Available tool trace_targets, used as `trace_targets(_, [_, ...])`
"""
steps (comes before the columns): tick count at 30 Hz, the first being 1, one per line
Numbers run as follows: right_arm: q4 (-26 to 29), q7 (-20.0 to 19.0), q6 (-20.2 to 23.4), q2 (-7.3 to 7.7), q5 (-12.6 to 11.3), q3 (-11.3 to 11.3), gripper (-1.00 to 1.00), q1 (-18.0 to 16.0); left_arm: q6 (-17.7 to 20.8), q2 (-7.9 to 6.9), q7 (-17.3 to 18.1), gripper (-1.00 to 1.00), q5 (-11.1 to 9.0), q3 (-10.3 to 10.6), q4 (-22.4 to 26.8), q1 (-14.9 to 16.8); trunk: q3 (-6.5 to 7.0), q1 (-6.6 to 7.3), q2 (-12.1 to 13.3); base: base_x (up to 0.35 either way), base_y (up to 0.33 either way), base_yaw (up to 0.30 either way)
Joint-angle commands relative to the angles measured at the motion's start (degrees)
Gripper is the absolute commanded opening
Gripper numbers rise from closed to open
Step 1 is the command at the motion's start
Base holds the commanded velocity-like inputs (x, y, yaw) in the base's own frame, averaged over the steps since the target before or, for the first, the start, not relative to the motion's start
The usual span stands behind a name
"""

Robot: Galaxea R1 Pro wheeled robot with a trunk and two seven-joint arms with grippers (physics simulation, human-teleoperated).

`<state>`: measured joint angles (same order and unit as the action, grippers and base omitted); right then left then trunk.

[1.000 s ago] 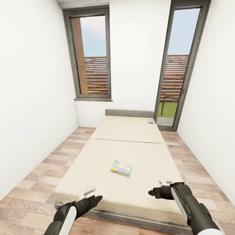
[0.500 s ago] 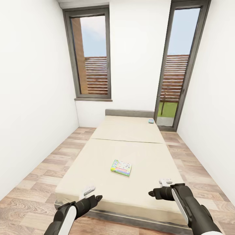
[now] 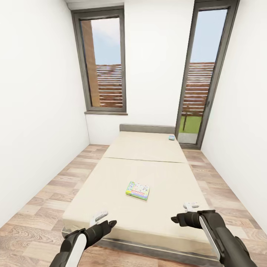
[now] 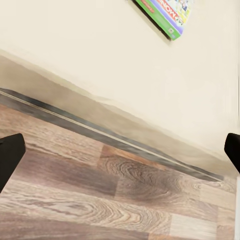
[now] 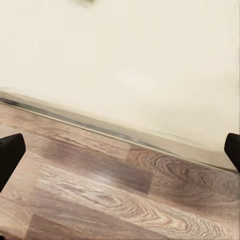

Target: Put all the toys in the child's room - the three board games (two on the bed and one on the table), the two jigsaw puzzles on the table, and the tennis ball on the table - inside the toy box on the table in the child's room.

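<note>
Toys are still to be gathered, judging by what lies in sight: a green-edged board game (image 3: pixel 138 190) rests flat on the beige mattress of the bed (image 3: pixel 111 207), roughly at the middle of the near half, and a second small box (image 3: pixel 171 137) sits far off at the head end, close to the grey headboard (image 3: pixel 147 128) on the side of the tall glass door (image 3: pixel 202 78); it is too small to make out its print. Neither has been picked up, so the task looks to be at an early stage, with the bed's two games yet to be fetched; the toy box and the table with the other things are not in front of the robot here, so nothing can be said of what they hold. The robot stands at the foot of the bed, facing along it toward the window (image 3: pixel 104 63). Both arms are held low and forward, bent at the elbow, reaching over the foot edge of the mattress. The left gripper (image 3: pixel 107 222) points inward and forward, well short of the green-edged game, and its wrist camera shows the corner of that game (image 4: pixel 167 15) past the mattress edge, with its dark fingers (image 4: pixel 10 155) far apart at either side of the picture, so it is spread wide and holds nothing. The right gripper (image 3: pixel 181 217) hangs at about the same height over the near corner, and its fingers (image 5: pixel 10 152) likewise stand wide apart and empty above the wood floor (image 5: pixel 100 190).
</note>
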<state>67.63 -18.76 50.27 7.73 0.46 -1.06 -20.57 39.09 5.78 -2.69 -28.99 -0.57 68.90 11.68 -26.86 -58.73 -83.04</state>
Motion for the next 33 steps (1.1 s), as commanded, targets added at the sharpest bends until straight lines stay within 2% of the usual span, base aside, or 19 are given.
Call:
trace_targets(1, [1.1, -0.3, 0.3, 0.34, 0.0, -0.1, 1.00, 0.5, 0.3, 0.01, -0.3, 1.00, -0.5, 0.2, 0.6, -0.2, -0.07, 0.00, 0.0, 0.000, 0.000, 0.000])
trace_targets(7, [3.7, -0.6, 0.5, 0.86, 0.0, -0.1, 1.00, 1.7, 0.3, -0.07, -0.3, 1.00, -0.7, 1.8, 2.6, -1.1, -0.07, 0.00, 0.0, 0.000, 0.000, 0.000])
trace_targets(18, [5.3, -0.8, 2.5, 0.76, 0.0, -0.6, 1.00, 2.2, 0.5, -0.04, -0.3, 1.00, -1.4, 2.6, 3.7, -1.8, -0.07, 0.00, 0.0, 0.000, 0.000, 0.000])
trace_targets(21, [5.1, -0.8, 5.2, 0.69, 0.0, -0.8, 1.00, 2.0, 0.5, -0.05, -0.6, 1.00, -3.3, 2.7, 3.9, -2.1, -0.07, 0.00, 0.0, 0.000, 0.000, 0.000])
trace_targets(25, [5.2, -0.7, 7.3, 0.67, -0.1, -0.8, 1.00, 1.8, 0.5, -0.06, -0.9, 1.00, -4.7, 2.9, 4.0, -2.2, -0.07, 0.00, 0.0, 0.000, 0.000, 0.000])
trace_targets(28, [5.3, -0.6, 8.0, 0.65, -0.1, -0.7, 1.00, 1.8, 0.5, -0.08, -1.1, 1.00, -5.2, 3.0, 4.0, -2.3, -0.07, 0.00, 0.0, 0.000, 0.000, 0.000])
trace_targets(33, [5.4, -0.8, 8.8, 0.80, -0.3, -0.4, 1.00, 1.7, 0.5, -0.13, -1.4, 1.00, -5.8, 3.2, 4.0, -2.3, 0.83, 1.10, 2.0, 0.000, 0.000, 0.000])
